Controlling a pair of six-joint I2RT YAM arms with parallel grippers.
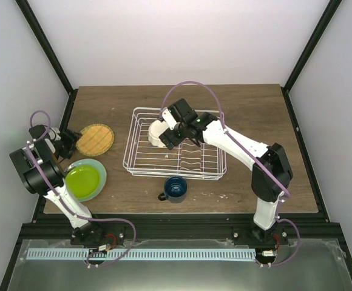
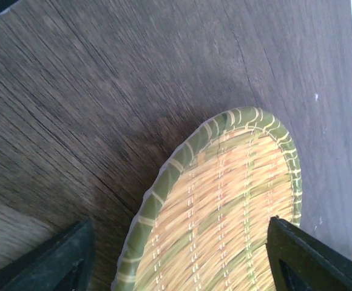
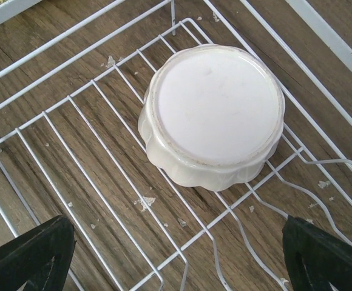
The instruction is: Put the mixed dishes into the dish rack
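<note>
The white wire dish rack (image 1: 188, 167) stands mid-table. A cream scalloped bowl (image 1: 157, 133) lies upside down in its far-left corner, also in the right wrist view (image 3: 215, 109). My right gripper (image 1: 175, 140) hovers just above the rack (image 3: 91, 121) beside the bowl, open and empty (image 3: 179, 254). A flat plate with a woven straw pattern and green rim (image 1: 95, 139) lies left of the rack. My left gripper (image 1: 74, 142) is open at its left edge, with the plate (image 2: 224, 206) between the fingers (image 2: 309, 260). A dark blue mug (image 1: 176, 188) stands in front of the rack. A lime-green dish (image 1: 82, 180) sits on a mint-green plate (image 1: 101, 170).
Black frame posts stand at the table's far corners and along its left and right edges. Small white crumbs lie on the wood under the rack (image 3: 141, 201). Wavy plate slots (image 1: 191, 159) fill the rack's right half.
</note>
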